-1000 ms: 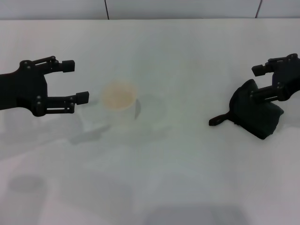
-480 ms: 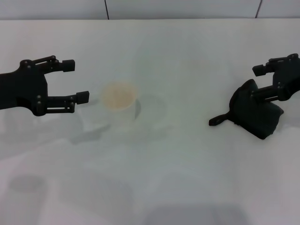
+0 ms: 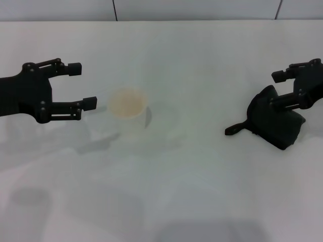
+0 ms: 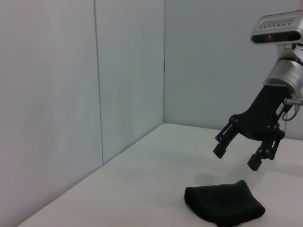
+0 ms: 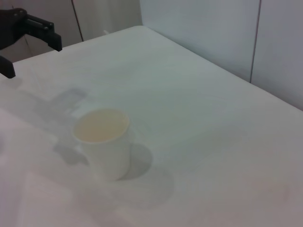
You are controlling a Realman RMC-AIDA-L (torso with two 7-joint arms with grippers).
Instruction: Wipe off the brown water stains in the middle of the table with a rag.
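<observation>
Right gripper spread wide above rag, near table right edge; left gripper agape beside cup.

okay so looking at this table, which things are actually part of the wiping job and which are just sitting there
Part of the job: rag, table, right gripper open above the rag. No brown stain shows on the table.

Just there: cup, upright; left gripper, open beside the cup.

A wide, smooth white worktop fills the scene under soft, even light that casts faint grey shadows. Behind it stand pale panelled walls divided by thin dark vertical seams, meeting at a corner beyond the worktop's far edge.
</observation>
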